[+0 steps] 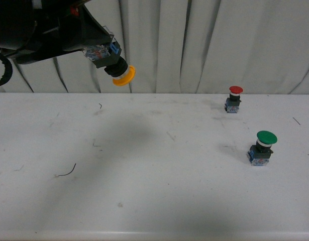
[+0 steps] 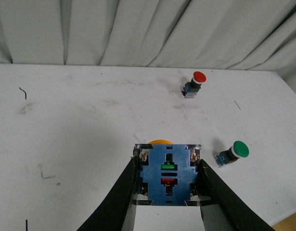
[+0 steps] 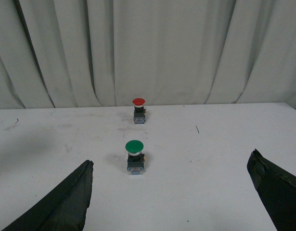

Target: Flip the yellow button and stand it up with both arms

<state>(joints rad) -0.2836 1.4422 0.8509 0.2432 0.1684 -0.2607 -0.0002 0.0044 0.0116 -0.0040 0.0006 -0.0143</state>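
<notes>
No text, brand or number can be read anywhere; the yellow button (image 2: 168, 174) base shows only unlettered green and red bars.

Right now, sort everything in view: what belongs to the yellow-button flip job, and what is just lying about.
Job: yellow button, gripped off the table, cap tilted downward, by the left fingers; right fingers, open and empty.
Lying about: red button and green button, both upright on the table; a thin dark scrap.
</notes>
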